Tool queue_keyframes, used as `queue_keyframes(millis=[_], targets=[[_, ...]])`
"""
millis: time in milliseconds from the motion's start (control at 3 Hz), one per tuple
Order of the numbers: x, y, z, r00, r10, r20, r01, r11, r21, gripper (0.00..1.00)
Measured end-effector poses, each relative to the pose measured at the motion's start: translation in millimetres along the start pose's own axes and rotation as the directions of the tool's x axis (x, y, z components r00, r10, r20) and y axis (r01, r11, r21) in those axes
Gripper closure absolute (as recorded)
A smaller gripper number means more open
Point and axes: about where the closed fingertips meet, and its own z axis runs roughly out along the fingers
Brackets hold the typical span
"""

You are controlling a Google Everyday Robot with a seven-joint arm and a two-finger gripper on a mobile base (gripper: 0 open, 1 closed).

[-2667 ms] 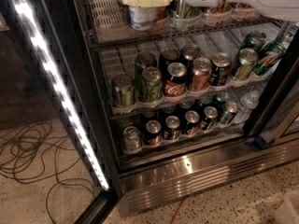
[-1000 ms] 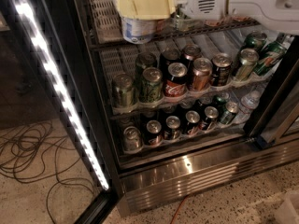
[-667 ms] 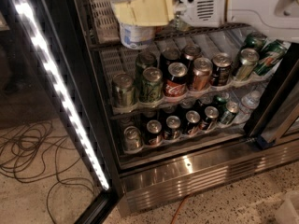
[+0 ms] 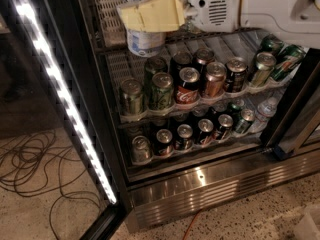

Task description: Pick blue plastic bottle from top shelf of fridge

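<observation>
My gripper (image 4: 150,13), with pale yellow padded fingers (image 4: 160,11), is shut across the middle of the blue plastic bottle (image 4: 145,43). The bottle is held upright in the air just past the front edge of the top shelf (image 4: 107,14) of the fridge (image 4: 225,184). Only its pale blue-white lower body and a strip of label above the fingers show; its cap is out of view. My white arm (image 4: 260,6) reaches in from the upper right, above the shelf.
Two lower racks hold several cans (image 4: 187,84) and a small clear water bottle (image 4: 265,108). The open glass door with its bright LED strip (image 4: 60,94) stands at the left. Cables (image 4: 30,159) lie on the floor at the left, and an orange cord (image 4: 190,225) lies below the steel base.
The gripper and the bottle have moved together past the front lip of the top shelf and lower in view. The arm has followed. The cans have not moved.
</observation>
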Motion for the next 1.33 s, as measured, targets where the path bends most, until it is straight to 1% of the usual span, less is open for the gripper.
queue_keyframes(millis=[1000, 1333], targets=[[11, 3, 1, 1.000, 0.001, -0.001, -0.001, 1.0000, -0.001, 1.00], [31, 11, -26, 0.998, 0.024, -0.062, -0.022, 0.9994, 0.028, 1.00]])
